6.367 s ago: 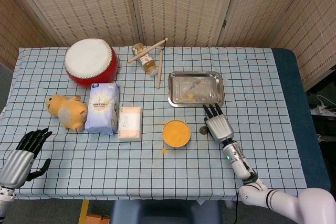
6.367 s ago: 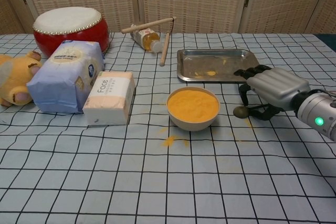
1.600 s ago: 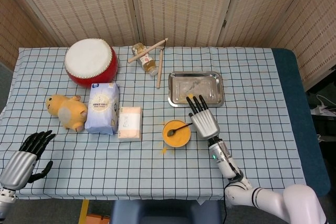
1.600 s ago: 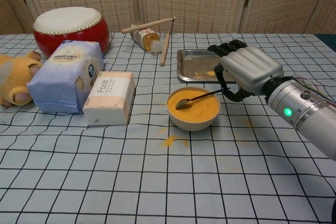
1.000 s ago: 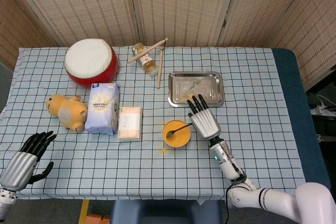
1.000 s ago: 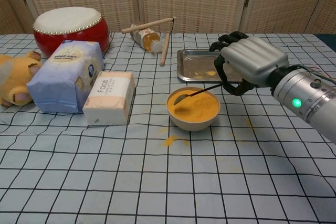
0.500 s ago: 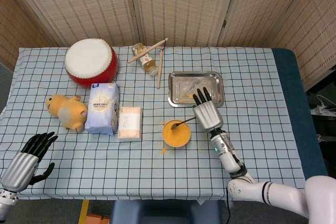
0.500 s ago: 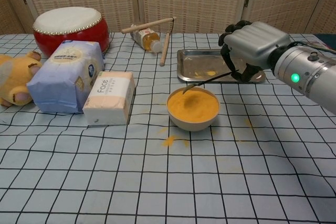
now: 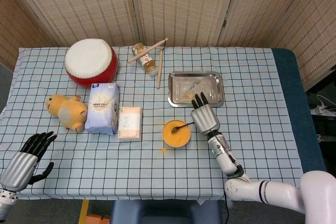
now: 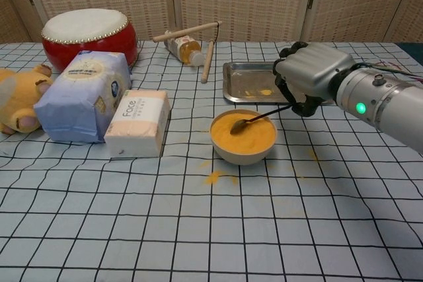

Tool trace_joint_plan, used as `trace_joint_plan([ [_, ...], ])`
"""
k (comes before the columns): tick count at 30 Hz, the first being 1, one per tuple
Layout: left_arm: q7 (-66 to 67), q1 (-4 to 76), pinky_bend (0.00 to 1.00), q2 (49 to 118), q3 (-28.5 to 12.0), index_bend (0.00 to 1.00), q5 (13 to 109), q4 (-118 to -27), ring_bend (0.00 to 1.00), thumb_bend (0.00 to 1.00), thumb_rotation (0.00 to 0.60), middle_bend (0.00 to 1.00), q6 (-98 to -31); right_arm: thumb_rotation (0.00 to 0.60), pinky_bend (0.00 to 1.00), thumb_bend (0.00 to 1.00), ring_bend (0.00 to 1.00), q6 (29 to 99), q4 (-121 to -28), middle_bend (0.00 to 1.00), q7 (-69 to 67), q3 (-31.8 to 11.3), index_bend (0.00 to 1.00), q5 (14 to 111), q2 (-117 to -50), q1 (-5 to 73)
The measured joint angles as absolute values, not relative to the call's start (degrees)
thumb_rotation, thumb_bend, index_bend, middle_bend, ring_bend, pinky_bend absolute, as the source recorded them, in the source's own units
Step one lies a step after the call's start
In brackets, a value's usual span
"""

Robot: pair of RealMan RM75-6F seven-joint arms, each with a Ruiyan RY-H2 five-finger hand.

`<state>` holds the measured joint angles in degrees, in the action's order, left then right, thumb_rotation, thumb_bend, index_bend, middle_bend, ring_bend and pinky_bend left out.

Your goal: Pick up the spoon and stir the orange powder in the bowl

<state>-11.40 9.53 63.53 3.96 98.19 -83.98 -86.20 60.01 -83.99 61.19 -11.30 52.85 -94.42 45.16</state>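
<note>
right hand (image 10: 309, 77): fingers curled round spoon handle, holding it; sits just right of bowl, in front of tray's near edge
spoon (image 10: 254, 119): dark, handle slanting up-right into right hand; scoop end dipped in powder near bowl centre
bowl (image 10: 242, 151): pale, mid-table, w/ orange powder (image 10: 248, 134) nearly to rim
spilt powder (image 10: 214, 177): small orange patch on cloth just front-left of bowl; fainter smudge to bowl's right
left hand (image 9: 23, 161): at table's near-left corner, head view only; fingers spread, holding nothing, well apart from bowl
tray (image 10: 246, 76): metal, behind bowl, few orange specks inside
tissue box (image 10: 138, 122): pink/white, left of bowl, just beside flour-type bag
bag (image 10: 82, 95): pale blue/white, lying betw. tissue box & plush
plush toy (image 10: 18, 100): yellow, far left, touching bag
drum (image 10: 89, 34): red body, white skin, back left
bottle (image 10: 184, 49): lying on side at back, amber liquid; 2 wooden sticks (image 10: 187, 32) resting across/beside it
table (image 10: 198, 242): covered w/ white cloth, dark grid pattern
</note>
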Motion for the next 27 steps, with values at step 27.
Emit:
trace_joint_plan([
  [27,-11.9,9.6,0.07,63.4,4.1,0.0,98.4,-83.7,0.0,0.45,0.6,0.0,-86.3,0.6,0.01,0.64,0.0,63.0,-81.1,0.17,53.2,-10.7,0.9,53.4,-96.6,46.8],
])
